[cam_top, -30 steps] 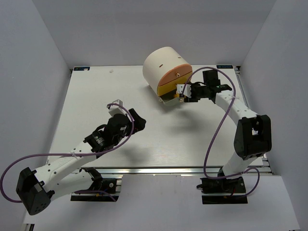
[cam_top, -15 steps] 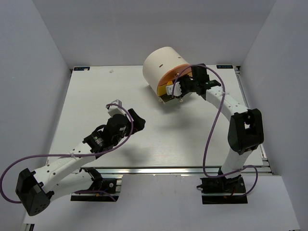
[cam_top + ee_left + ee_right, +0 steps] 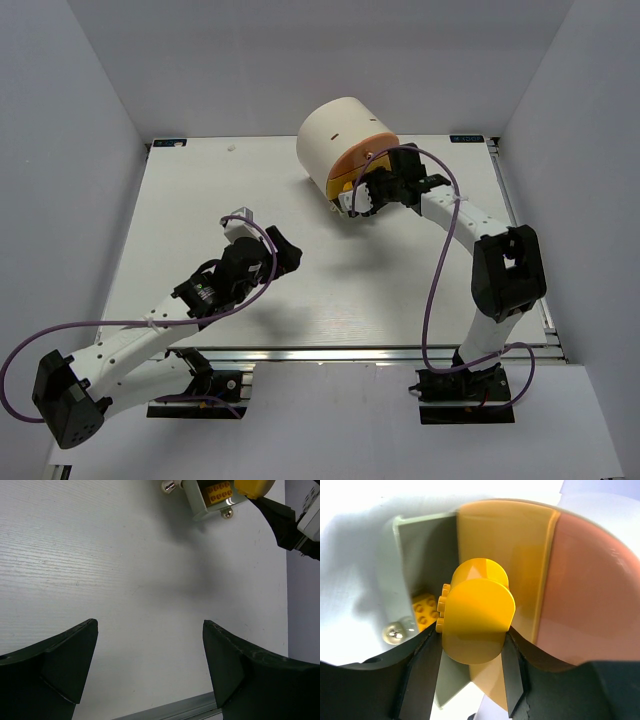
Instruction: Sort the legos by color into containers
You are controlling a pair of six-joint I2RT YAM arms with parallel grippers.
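The cream-white drum [image 3: 335, 135] lies at the back of the table, its orange and yellow face [image 3: 362, 163] turned toward the right arm. My right gripper [image 3: 358, 195] is shut on a rounded yellow-orange lego [image 3: 476, 611] and holds it over an open grey drawer [image 3: 422, 555] beside the yellow segment [image 3: 505, 545]. Another yellow lego [image 3: 425, 610] lies inside that drawer and also shows in the left wrist view [image 3: 216, 491]. My left gripper [image 3: 287, 250] is open and empty over bare table [image 3: 150, 645], well short of the drum. No green or purple legos are in view.
Small metal knobs [image 3: 394, 634] stick out of the drawer fronts, also seen from the left wrist [image 3: 227, 513]. The orange segment [image 3: 595, 590] is closed. A metal rail [image 3: 190, 707] runs along the table's near edge. White walls enclose the table.
My right gripper has moved slightly left with the yellow-orange lego, still at the drum's face over the open drawer. The left arm has not moved.
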